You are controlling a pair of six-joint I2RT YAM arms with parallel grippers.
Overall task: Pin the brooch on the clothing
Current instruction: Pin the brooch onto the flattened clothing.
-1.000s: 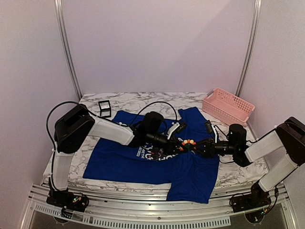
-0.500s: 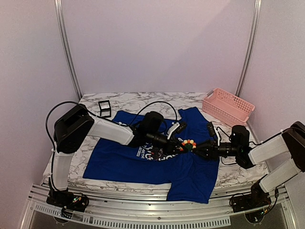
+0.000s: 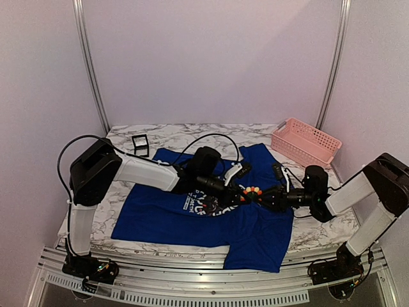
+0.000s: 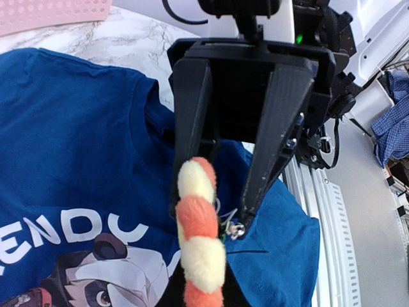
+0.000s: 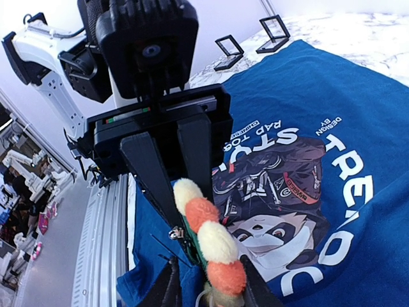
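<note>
Grippers meet tip to tip above the blue T-shirt (image 3: 192, 220), left gripper (image 3: 241, 193) and right gripper (image 3: 268, 195) equally close to the brooch (image 3: 254, 190) held between them, just right of the panda print (image 3: 208, 206). From the left wrist, the brooch (image 4: 199, 236) stands edge-on, its long axis rising out of the left jaws, which look pressed nearly together on its lower rim; fabric lies below it. From the right wrist, the right fingers (image 5: 167, 288) flank the brooch (image 5: 208, 240); whether they squeeze it cannot be told.
</note>
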